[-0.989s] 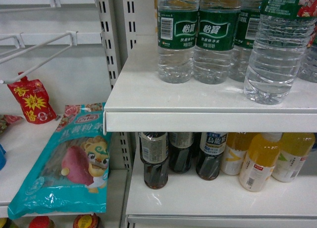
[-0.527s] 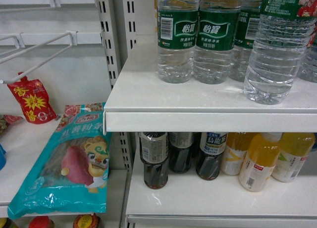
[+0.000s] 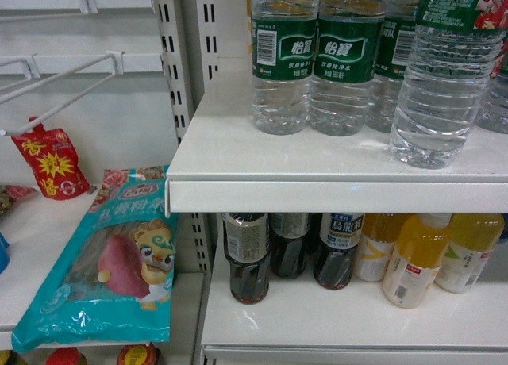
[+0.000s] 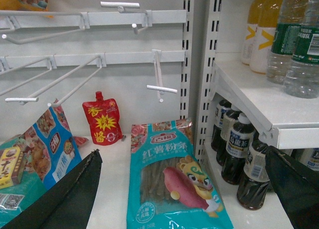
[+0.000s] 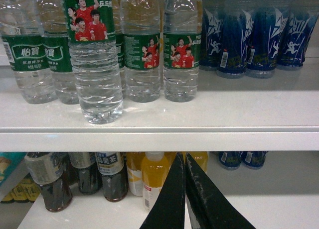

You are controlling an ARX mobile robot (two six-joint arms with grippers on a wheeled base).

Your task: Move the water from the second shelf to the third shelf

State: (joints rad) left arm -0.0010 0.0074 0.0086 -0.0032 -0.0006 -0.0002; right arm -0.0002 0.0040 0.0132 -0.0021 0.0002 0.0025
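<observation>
Water: a clear ribbed plastic bottle of colourless water with a green wrap label showing red-shirted figures point(image 5: 96, 59) is standing upright near the front edge of the white metal upper shelf point(image 3: 333, 170), ahead of the row behind it. In the head view it is sitting at the right point(image 3: 444, 79), nothing gripping it.

Neighbours: two clear water bottles with green labels and white characters point(image 3: 313, 59) are standing just left of it and further back; two more red-figure bottles point(image 5: 162, 50) are lining up behind it; blue-tinted sports drink bottles point(image 5: 254, 32) are standing at the far right.

Lower shelf: dark tea bottles with pale labels point(image 3: 290, 250) are standing on the left, yellow juice bottles with white caps point(image 3: 425, 254) on the right.

Left bay: a teal snack bag with a cartoon sweet potato point(image 3: 111, 262) is lying flat; a red spouted pouch point(image 4: 103, 123) is leaning at the back wall beneath white wire pegs point(image 4: 75, 82).

Left gripper point(image 4: 182, 189): black fingers spread wide apart, released, holding nothing, facing the left bay.

Right gripper point(image 5: 185, 199): black fingers pressed together, clenched on nothing, hanging below the upper shelf's front lip.
</observation>
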